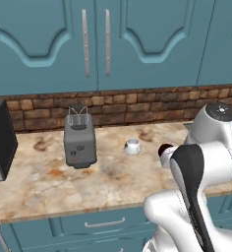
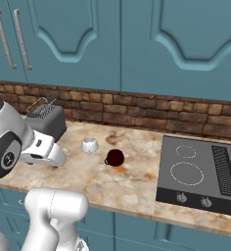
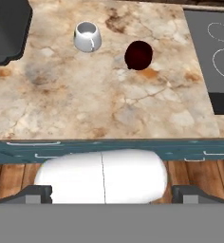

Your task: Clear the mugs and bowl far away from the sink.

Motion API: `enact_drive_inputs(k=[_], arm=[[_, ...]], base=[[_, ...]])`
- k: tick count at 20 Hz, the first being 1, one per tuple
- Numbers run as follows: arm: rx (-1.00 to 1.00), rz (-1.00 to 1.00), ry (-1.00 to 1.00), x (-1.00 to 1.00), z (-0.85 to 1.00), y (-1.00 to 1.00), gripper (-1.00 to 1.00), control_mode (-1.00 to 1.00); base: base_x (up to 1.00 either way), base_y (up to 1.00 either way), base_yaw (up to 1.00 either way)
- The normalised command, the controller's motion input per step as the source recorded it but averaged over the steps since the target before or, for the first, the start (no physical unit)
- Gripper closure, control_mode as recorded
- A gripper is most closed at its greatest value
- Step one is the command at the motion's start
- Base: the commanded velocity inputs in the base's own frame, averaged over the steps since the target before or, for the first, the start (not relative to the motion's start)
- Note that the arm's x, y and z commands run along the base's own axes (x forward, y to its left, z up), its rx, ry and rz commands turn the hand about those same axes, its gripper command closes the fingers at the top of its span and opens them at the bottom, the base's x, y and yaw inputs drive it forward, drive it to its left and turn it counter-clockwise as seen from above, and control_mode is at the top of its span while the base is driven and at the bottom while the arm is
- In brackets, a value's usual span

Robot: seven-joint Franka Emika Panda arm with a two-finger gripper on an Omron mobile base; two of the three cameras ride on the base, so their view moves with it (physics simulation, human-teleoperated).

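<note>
With jaws spread wide, the gripper [image 3: 112, 192] should descend squarely over the white mug [image 3: 87, 36], avoiding the maroon mug [image 3: 138, 55] beside it.

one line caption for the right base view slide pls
Small white mug and dark maroon mug standing apart on the marbled counter, between grey toaster and black stovetop.

The white arm [image 1: 196, 197] rises from the base and folds at a dark-banded elbow, its round joint cap held above the worktop's front edge. In the right base view the same arm [image 2: 19, 142] bends forward at shoulder height. The gripper [image 3: 112, 193] hangs well back from the worktop, pointing down at it, with its jaws spread wide and apparently empty.
</note>
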Motion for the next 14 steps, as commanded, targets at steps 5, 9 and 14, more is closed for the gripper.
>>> enact_drive_inputs(k=[5, 9, 14], arm=[[0.00, 0.00, 0.00, -0.38, 0.33, -0.01, -1.00, -1.00], [0.00, 0.00, 0.00, -0.10, 0.16, 0.00, -1.00, -1.00], [0.00, 0.00, 0.00, 0.00, 0.10, -0.01, -1.00, -1.00]], base=[[0.00, 0.00, 0.00], [0.00, 0.00, 0.00], [0.00, 0.00, 0.00]])
